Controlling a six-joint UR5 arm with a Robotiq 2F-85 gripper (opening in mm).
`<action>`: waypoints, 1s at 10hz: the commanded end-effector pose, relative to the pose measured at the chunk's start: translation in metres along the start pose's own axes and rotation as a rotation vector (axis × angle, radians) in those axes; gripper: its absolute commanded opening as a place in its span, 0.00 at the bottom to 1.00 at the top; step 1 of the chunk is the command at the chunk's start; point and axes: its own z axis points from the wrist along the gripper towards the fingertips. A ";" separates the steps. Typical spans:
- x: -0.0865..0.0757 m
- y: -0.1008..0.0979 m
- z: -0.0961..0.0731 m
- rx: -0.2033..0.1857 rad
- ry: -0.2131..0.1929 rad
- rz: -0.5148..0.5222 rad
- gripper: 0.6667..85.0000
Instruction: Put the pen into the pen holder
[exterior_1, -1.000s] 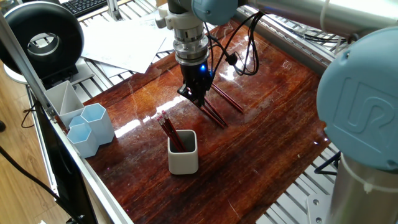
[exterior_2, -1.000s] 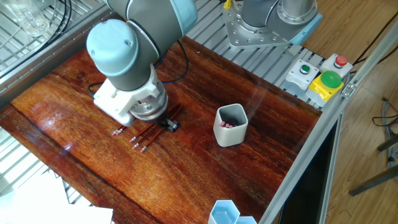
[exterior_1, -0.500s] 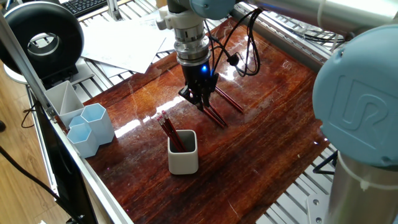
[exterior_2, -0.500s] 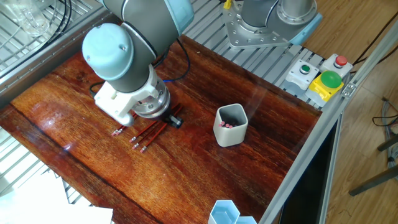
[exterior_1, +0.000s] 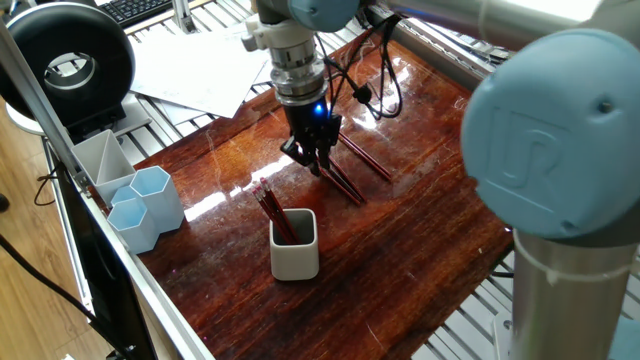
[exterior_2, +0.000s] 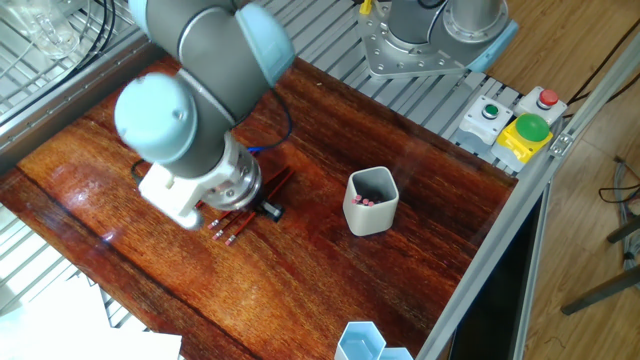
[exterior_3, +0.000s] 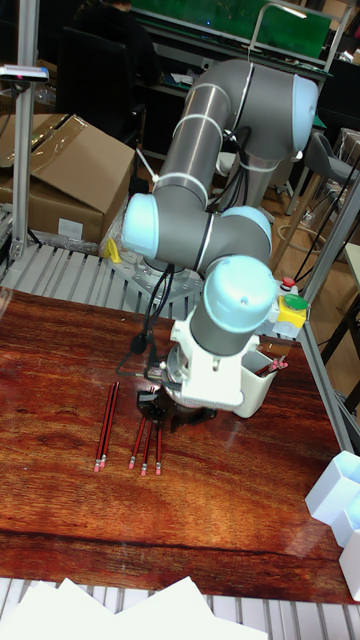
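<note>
We count five thin red pens (exterior_3: 146, 446) lying on the table, two beside and three under the black gripper (exterior_1: 317, 163), whose state we cannot tell.

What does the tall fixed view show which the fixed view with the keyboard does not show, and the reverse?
Only the tall view: a cardboard box behind the table and the arm's base. The arm hides part of the holder there.

Only the keyboard view: the holder in full with pens standing in it, the pincer low over the table, the grey tray and the keyboard.

Both: the lying pens, the blue cups and the paper.
</note>
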 end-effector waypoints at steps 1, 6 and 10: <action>0.004 -0.003 -0.006 0.001 0.031 -0.014 0.32; -0.013 -0.007 0.001 0.000 0.039 -0.015 0.31; -0.013 0.000 0.001 -0.015 0.050 -0.006 0.30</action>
